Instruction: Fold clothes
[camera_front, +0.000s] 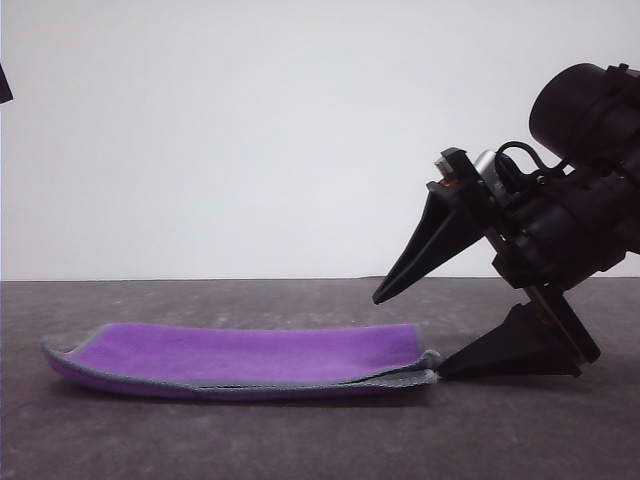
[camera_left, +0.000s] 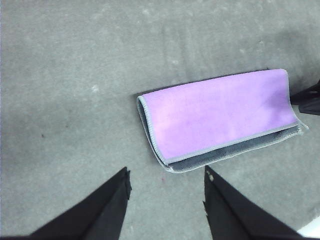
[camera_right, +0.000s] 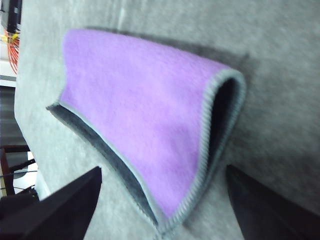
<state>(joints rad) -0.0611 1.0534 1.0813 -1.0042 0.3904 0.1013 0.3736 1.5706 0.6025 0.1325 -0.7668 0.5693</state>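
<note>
the cloth (camera_front: 250, 355) lies folded on the grey worktop (camera_front: 300, 440), purple face up — the right tool (camera_front: 410, 335) released, its lower finger at the cloth's right corner; the left tool (camera_left: 167, 187) released above it.

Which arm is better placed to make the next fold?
Probably the right: its open gripper sits at the folded cloth's right-hand corner, lower finger touching the table there. The left gripper hovers open, short of the cloth.

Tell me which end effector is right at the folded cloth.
The right end effector: its lower fingertip touches the cloth at its right end on the table. The left end effector hovers open above, touching nothing.
</note>
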